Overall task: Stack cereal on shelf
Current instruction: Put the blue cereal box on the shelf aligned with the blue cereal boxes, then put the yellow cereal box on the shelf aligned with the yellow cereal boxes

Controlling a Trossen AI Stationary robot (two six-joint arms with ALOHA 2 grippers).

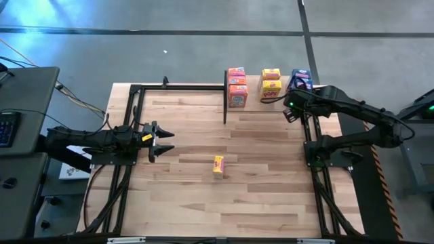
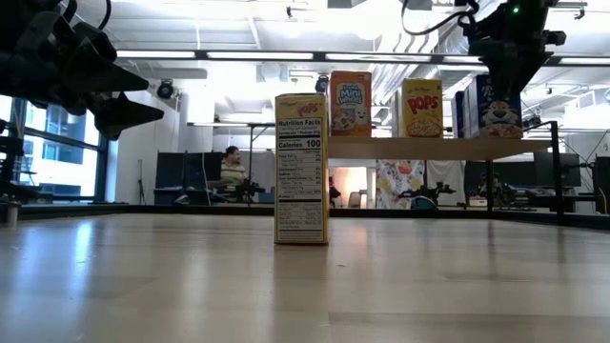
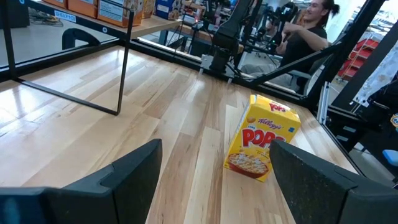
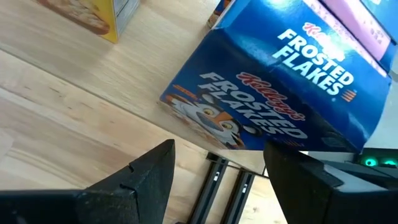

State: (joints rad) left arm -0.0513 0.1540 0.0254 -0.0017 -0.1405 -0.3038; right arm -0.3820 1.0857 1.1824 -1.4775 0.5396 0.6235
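Note:
One yellow cereal box (image 1: 218, 166) stands upright on its short end in the middle of the tabletop (image 2: 301, 169), a short way ahead of my open left gripper (image 1: 163, 141) and in its wrist view (image 3: 261, 144). The shelf (image 2: 429, 149) stands at the table's far edge on black posts. On it are orange-pink boxes (image 1: 237, 87), yellow boxes (image 1: 271, 83) and blue boxes (image 1: 300, 79). My right gripper (image 1: 295, 102) is open just in front of the stacked blue boxes (image 4: 280, 81). Its fingers touch nothing.
A black metal frame (image 1: 132, 122) runs along the table's left, right and far sides, and the shelf's black post (image 3: 123, 68) stands on the wood. Bare planks (image 1: 264, 176) lie around the lone yellow box. A person (image 3: 311, 28) sits beyond the table.

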